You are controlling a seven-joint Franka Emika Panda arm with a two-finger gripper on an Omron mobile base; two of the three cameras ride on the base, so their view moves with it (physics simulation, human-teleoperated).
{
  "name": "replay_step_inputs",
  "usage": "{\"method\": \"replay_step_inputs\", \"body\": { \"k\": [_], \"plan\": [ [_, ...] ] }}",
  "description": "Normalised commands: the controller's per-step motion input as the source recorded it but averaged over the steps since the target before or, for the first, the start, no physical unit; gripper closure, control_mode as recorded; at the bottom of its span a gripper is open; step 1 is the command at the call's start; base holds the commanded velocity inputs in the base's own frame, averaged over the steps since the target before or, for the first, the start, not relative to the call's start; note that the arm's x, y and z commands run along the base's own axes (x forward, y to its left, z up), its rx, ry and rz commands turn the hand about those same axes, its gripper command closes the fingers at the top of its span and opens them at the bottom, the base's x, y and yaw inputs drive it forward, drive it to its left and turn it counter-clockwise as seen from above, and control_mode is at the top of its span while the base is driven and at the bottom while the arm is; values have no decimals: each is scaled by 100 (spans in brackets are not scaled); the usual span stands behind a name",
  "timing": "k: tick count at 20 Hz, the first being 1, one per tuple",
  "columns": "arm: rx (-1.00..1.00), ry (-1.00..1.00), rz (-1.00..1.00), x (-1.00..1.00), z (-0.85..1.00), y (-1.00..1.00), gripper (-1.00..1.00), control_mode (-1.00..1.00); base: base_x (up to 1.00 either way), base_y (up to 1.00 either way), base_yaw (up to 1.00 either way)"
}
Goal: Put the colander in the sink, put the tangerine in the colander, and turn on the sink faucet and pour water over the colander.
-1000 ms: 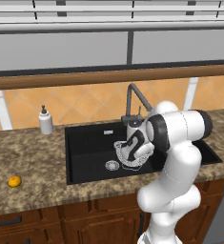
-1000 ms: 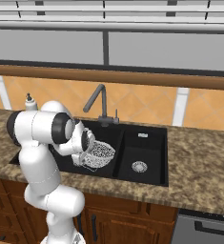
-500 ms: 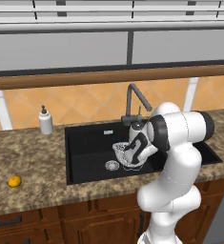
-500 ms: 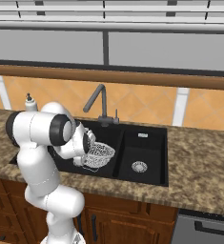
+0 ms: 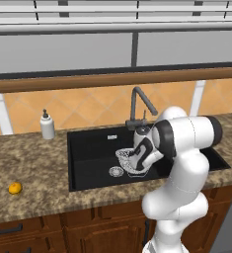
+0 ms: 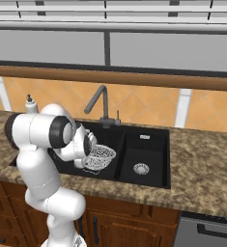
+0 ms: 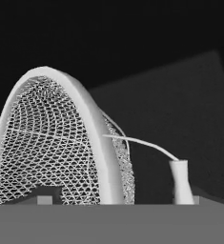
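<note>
The colander [image 5: 127, 160] is a round mesh bowl, white-grey and speckled, with a pale rim; in the left base view it sits at frame centre, low in the wide basin of the black sink [image 5: 90, 143], just right of a round silver drain [image 5: 116, 171]. In the right base view the colander [image 6: 99, 156] lies left of centre, its open mouth facing up and a little toward the right of the frame. The hand view shows the rim as a tall pale arch on the left, with a thin wire handle curving out to the lower right (a round bowl has no real long axis; the handle gives its only direction).

The claw [image 5: 138, 157] is at the colander's near side, mostly covered by the white wrist, so whether its jaws are spread or gripping the rim cannot be told. Much of the sink's right part is hidden behind the arm in the left base view.

The faucet [image 5: 138, 106] rises behind the sink, spout angled to the right. The tangerine [image 5: 15, 188] lies on the table [image 5: 28, 168] at lower left, well apart from the sink.
</note>
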Motion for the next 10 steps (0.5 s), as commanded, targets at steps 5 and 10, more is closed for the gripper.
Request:
{"method": "replay_step_inputs", "body": {
  "k": [5, 10],
  "plan": [
    [0, 8, -2, -19, 5, 0, -100, -100, 0, 0, 0],
    [0, 10, 0, -13, 28, 0, -100, -100, 0, 0, 0]
  ]
}}
